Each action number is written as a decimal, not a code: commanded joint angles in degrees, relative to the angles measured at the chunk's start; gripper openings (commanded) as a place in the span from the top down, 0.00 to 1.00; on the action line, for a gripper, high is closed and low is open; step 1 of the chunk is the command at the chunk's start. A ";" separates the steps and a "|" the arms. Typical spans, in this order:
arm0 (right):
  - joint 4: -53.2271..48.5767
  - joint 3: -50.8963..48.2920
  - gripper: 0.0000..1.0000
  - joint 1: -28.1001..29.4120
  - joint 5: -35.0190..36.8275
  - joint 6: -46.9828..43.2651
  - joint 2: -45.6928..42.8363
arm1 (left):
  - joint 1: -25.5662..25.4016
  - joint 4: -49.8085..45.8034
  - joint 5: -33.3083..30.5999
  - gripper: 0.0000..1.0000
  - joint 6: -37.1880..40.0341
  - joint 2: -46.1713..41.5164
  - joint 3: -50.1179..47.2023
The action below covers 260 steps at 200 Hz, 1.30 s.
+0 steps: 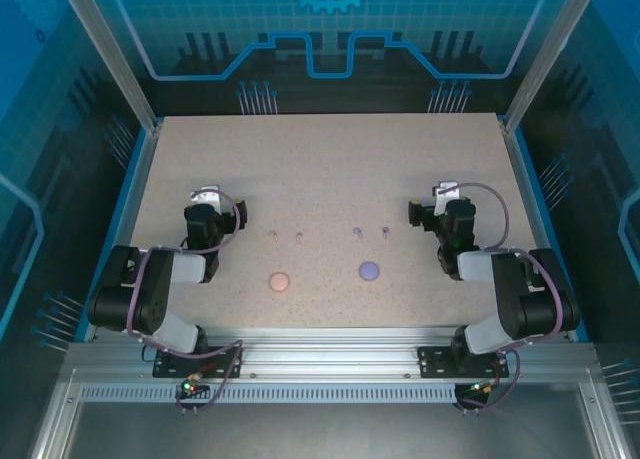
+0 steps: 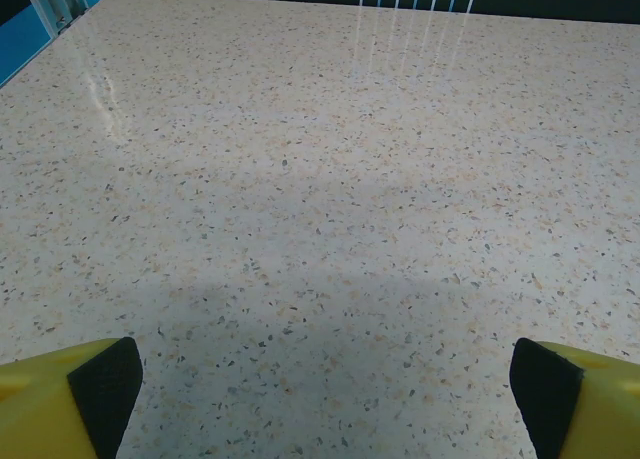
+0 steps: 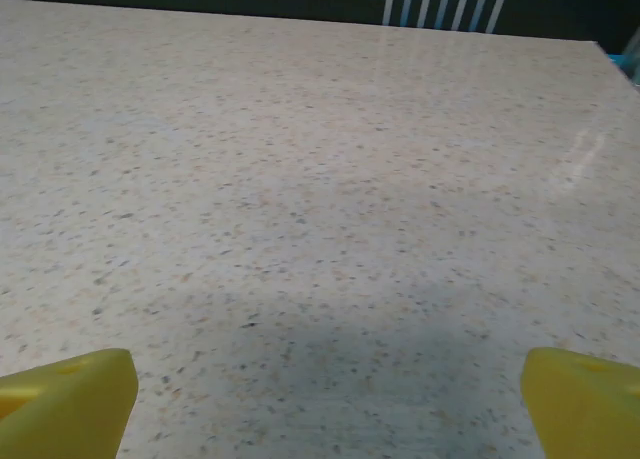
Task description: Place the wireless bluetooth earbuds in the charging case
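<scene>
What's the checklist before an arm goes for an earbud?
1. The left end effector is open and holds nothing: ok.
2. The right end effector is open and holds nothing: ok.
3. The pink earbuds lie loose and apart, just beyond the pink case: ok.
4. The purple earbuds lie loose and apart, just beyond the purple case: ok.
5. Case lids open for insertion: cannot tell, too small in the top view.

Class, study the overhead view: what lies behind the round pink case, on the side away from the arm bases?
A pale pink earbud and a second pink earbud lie on the table behind the pink case, apart from it. The case's inside is hidden.
</scene>
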 commanded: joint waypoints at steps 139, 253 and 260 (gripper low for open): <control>-0.60 1.06 0.00 -2.90 -9.62 -1.18 0.51 | 0.48 0.02 2.43 0.01 -0.31 -0.47 0.84; -64.15 33.05 0.00 -3.77 -11.15 16.92 -14.68 | -2.05 -42.49 1.96 0.01 -17.84 -21.94 16.69; -68.09 34.98 0.01 -2.64 -12.04 17.33 -14.34 | -2.55 -45.11 2.80 0.01 -19.62 -22.61 17.80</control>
